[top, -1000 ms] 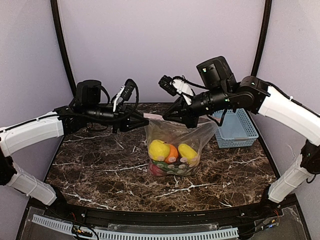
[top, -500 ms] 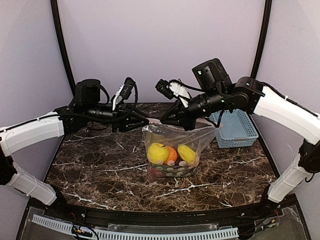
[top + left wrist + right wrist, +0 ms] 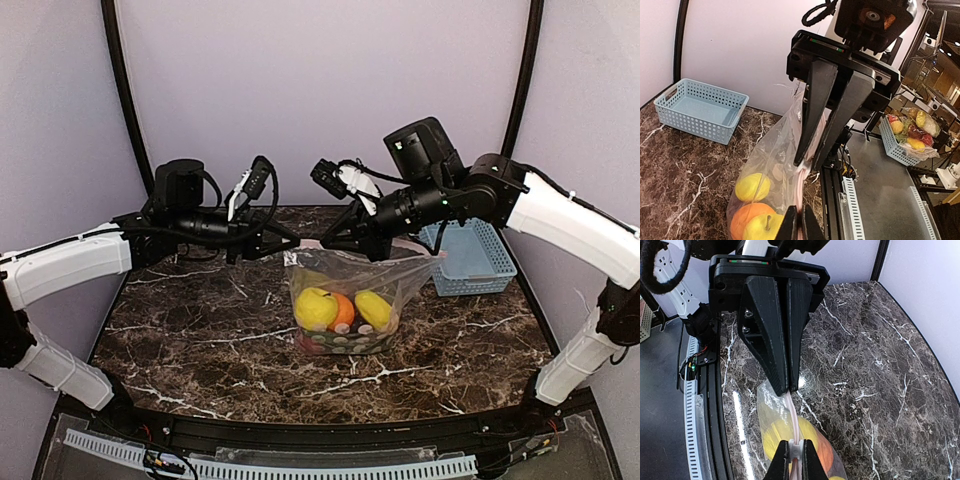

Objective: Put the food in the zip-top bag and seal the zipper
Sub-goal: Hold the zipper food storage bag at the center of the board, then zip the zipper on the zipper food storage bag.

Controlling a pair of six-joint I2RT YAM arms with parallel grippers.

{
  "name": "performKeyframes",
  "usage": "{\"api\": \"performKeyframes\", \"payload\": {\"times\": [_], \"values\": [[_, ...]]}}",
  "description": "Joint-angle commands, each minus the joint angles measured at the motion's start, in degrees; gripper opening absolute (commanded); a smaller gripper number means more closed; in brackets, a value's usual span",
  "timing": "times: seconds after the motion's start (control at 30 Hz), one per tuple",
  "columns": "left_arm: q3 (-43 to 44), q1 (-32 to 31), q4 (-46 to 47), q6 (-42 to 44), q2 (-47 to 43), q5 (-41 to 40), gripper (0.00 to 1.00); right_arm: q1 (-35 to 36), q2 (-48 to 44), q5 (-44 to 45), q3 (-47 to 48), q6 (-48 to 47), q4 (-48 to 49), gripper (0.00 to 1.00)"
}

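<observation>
The dark marbled table (image 3: 200,350) fills the floor of the booth. The white left arm (image 3: 70,265) and right arm (image 3: 560,215) reach over it from either side and meet above its far middle. A light-blue slatted basket (image 3: 470,255) sits at the far right of the table, just behind the right arm.

Between the arms hangs the zip-top bag (image 3: 345,300), clear and crumpled, mouth edge up. Its bottom seems to rest on the table, though from above I can't be sure.

The left hand (image 3: 290,243) and the right hand (image 3: 335,243) face each other tip to tip at the top of the bag, near each other. Both are clenched.

The food is inside the bag, sunk to the bottom: a yellow piece (image 3: 316,307), an orange piece (image 3: 343,310), another yellow piece (image 3: 373,308), and something red (image 3: 312,342) beneath them.

The zipper (image 3: 792,425), a thin whitish-pink strip, runs taut between the hands, pinched at each end by the closed fingers.
</observation>
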Motion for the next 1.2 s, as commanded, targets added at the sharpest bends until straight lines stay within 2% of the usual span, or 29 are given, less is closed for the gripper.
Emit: {"api": "performKeyframes", "payload": {"times": [0.0,1.17], "values": [[0.0,-0.2,-0.3,0.4,-0.1,0.8,0.01,-0.3,0.1,0.4,1.1,0.0,0.1,0.0],[0.0,1.6,-5.4,4.5,-5.2,-10.4,0.01,-0.7,-1.8,4.5,-1.2,0.6,-0.6,0.0]]}}
